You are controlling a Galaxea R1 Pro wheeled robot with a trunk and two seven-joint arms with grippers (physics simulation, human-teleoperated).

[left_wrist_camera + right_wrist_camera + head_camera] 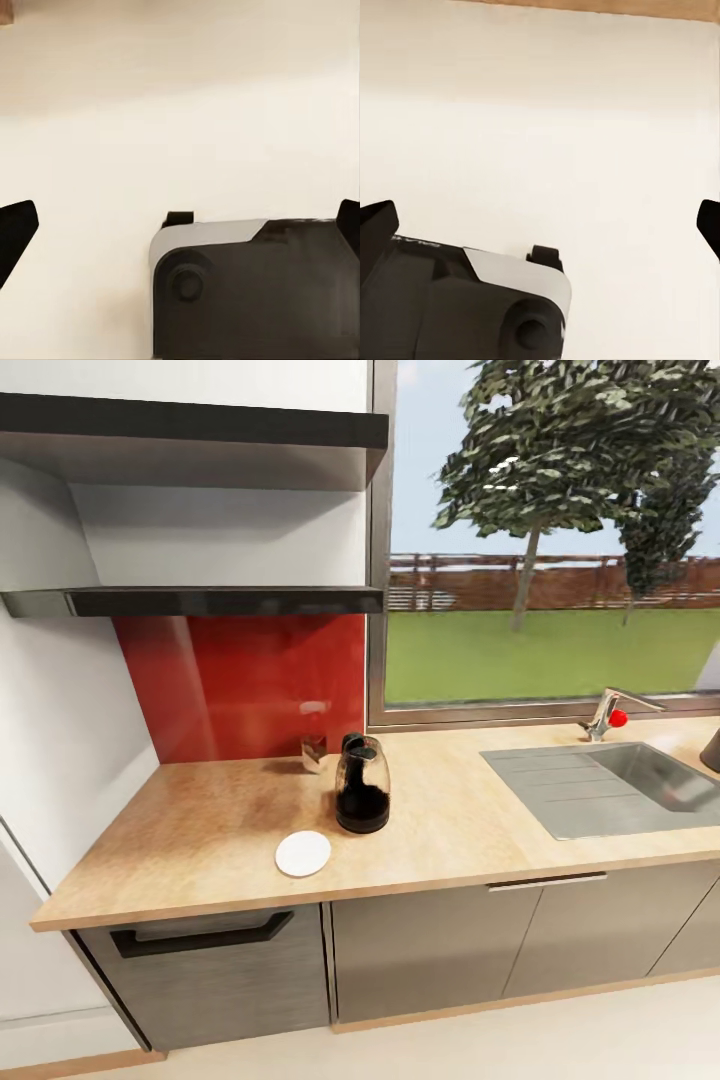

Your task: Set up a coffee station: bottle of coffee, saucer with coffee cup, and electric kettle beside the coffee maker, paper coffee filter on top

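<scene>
Both grippers hang spread and empty over pale, matte floor, the left gripper (pixel 180 225) and right gripper (pixel 540 225) each showing dark wedge-shaped fingertips at the frame edges, with the robot's smooth grey-and-black base (pixel 255 292) beneath. On the speckled wooden counter (pixel 200 840) stands a glossy, rounded coffee maker (pixel 361 784) of clear glass holding dark liquid, with a flat white round saucer (pixel 303 853) just beside it near the front edge. A small clear glass (pixel 314 745) stands by the shiny red backsplash (pixel 240 685); no writing is legible.

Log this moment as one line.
counter: coffee maker, saucer beside it | left gripper: open | right gripper: open | both over floor
</scene>
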